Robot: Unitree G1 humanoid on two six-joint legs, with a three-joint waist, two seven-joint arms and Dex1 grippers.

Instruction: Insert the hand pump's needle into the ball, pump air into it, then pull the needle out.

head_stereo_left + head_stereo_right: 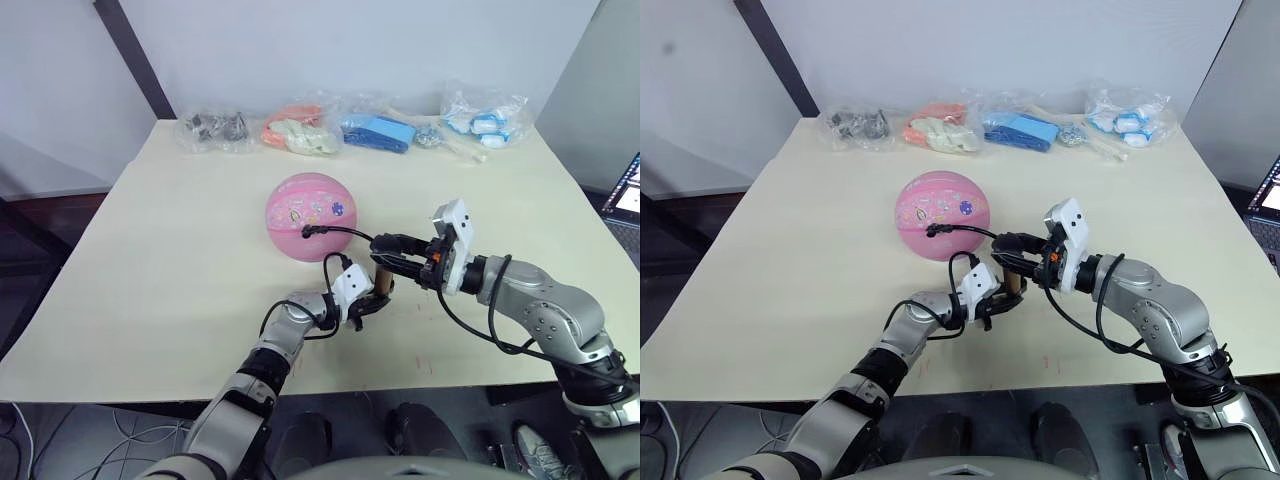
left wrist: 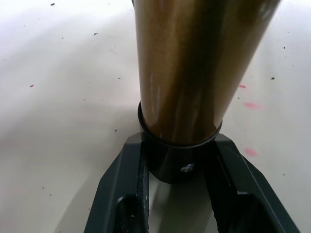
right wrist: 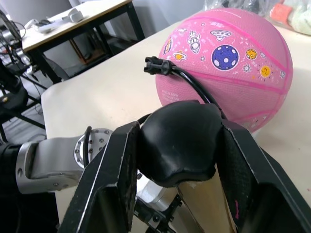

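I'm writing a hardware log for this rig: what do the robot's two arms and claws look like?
Both arms are silver-grey metal with rounded joints, black sections and loose black cables looping alongside. Each wrist carries a white boxy camera module. The left claw and right claw each have two flat, angular black fingers; the right wrist shows a small orange detail.

Illumination even, diffuse and bright across the table (image 1: 150, 250); shadows soft, a faint one beneath the ball (image 1: 311, 216). Left wrist view: the hand pump (image 2: 194, 73) between the fingers (image 2: 121, 194) is blurred at close range, with streaked glare along its barrel. Right wrist view: background beyond the fingertips soft.
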